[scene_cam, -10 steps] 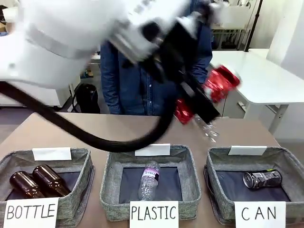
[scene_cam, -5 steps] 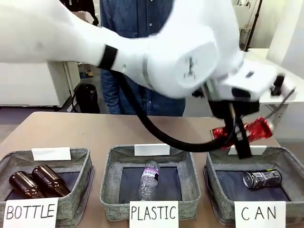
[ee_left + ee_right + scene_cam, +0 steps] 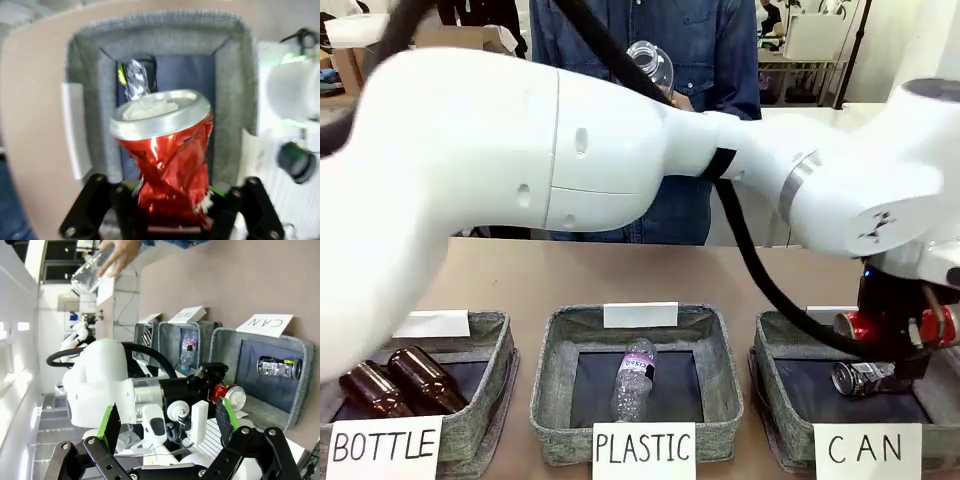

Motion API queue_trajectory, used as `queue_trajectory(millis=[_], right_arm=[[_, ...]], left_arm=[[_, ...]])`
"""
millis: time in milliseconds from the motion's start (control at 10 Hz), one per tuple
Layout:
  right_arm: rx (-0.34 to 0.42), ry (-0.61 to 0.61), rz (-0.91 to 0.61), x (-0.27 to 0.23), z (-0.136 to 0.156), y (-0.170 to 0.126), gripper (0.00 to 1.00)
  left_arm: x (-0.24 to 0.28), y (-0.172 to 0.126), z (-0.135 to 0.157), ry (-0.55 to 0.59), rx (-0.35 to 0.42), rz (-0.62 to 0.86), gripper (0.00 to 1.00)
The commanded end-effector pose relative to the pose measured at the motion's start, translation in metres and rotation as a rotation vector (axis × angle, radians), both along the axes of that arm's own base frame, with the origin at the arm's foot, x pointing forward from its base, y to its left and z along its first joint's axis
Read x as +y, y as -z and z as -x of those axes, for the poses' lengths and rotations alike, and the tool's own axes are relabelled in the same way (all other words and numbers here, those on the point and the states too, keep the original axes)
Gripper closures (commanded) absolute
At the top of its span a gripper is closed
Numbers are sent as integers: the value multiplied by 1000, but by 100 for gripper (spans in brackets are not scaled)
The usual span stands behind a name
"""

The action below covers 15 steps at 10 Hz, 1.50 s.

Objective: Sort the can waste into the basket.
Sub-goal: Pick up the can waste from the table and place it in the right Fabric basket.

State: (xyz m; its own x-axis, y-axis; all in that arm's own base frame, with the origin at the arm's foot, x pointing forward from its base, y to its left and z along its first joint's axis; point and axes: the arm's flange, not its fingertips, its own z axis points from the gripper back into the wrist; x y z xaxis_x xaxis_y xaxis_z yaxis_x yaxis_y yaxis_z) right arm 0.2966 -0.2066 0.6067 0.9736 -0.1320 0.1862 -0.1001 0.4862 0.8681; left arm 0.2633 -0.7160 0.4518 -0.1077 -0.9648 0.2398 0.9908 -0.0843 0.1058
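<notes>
Red can (image 3: 172,165) clamped in left jaws over CAN basket (image 3: 234,90), black can (image 3: 136,76) inside; right jaws apart.

Dented red can (image 3: 172,165) in the left tool (image 3: 172,212), above the basket (image 3: 235,95).

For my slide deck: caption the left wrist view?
Left tool holds dented red can above grey woven basket containing black can.

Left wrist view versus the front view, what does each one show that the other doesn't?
Left wrist alone: the left pincer shut on the dented red can, silver top facing the camera. Front alone: the PLASTIC basket, the BOTTLE basket, and the person holding a clear bottle. Both: the red can over the CAN basket, the black can inside.
</notes>
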Motion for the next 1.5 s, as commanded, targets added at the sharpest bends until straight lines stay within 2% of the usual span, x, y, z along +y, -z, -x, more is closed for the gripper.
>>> queue_trajectory(millis=[0, 100, 200, 300, 400, 600, 700, 800, 1100, 1200, 1400], right_arm=[[-2, 1, 4, 1, 1, -1, 0], [-2, 1, 4, 1, 1, -1, 0], [-2, 1, 4, 1, 1, -1, 0], [-2, 1, 4, 1, 1, -1, 0], [-2, 1, 4, 1, 1, -1, 0], [-2, 1, 4, 1, 1, -1, 0], [-2, 1, 4, 1, 1, -1, 0], [-2, 1, 4, 1, 1, -1, 0], [-2, 1, 4, 1, 1, -1, 0], [0, 0, 0, 0, 0, 0, 0], [1, -36, 28, 11, 0, -3, 0]], left_arm=[[-21, -19, -22, 1, 23, -11, 100], [-20, -20, -22, 2, 32, -8, 64], [-19, -21, -23, 13, 36, -25, 42], [-17, -22, -22, 16, 39, -14, 6], [-15, -23, -21, 26, 47, -12, 0], [-11, -23, -20, 36, 71, -14, 0], [-7, -25, -19, 44, 94, -20, 8], [-3, -28, -18, 53, 97, -23, 0], [11, -37, -16, 47, 105, 1, 0], [20, -43, -13, 51, 137, -3, 0], [84, -83, 3, 134, 265, -25, 1]])
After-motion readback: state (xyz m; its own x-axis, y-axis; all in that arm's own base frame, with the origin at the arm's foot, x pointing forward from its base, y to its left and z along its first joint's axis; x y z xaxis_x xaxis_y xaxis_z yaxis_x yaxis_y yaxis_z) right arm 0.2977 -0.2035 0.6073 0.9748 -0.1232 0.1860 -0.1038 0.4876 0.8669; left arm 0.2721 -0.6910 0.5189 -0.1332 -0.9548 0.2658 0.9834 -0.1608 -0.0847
